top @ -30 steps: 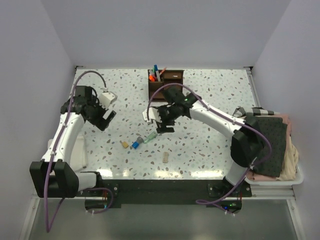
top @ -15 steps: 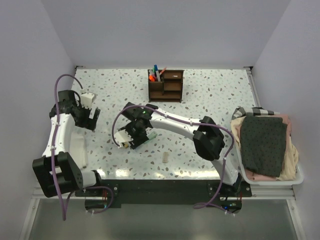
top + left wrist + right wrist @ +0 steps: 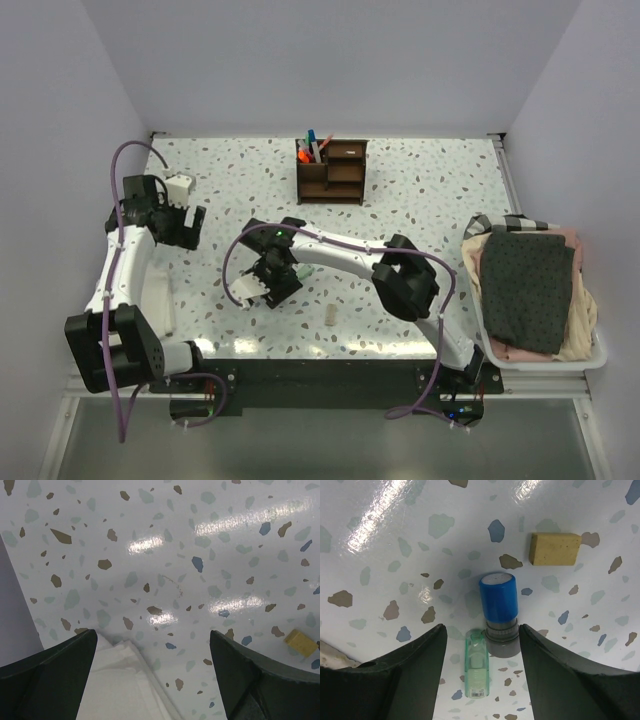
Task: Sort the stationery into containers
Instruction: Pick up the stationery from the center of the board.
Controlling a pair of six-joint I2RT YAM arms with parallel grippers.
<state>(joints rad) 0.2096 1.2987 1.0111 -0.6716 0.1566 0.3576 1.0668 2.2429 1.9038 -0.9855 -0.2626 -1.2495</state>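
From above, the right gripper point(image 3: 270, 283) hides the blue-capped piece point(image 3: 499, 600) and part of the green marker point(image 3: 476, 672) from you. At 6 o'clock in the left wrist view, the edge cuts the white cloth point(image 3: 120, 685). The pens point(image 3: 312, 146) are too small to tell apart.

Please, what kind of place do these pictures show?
Probably a robot test cell in a laboratory: the left arm and right arm bolted at the edge of a speckled table, plain white walls closing it in, and a wooden organizer set out with loose stationery.
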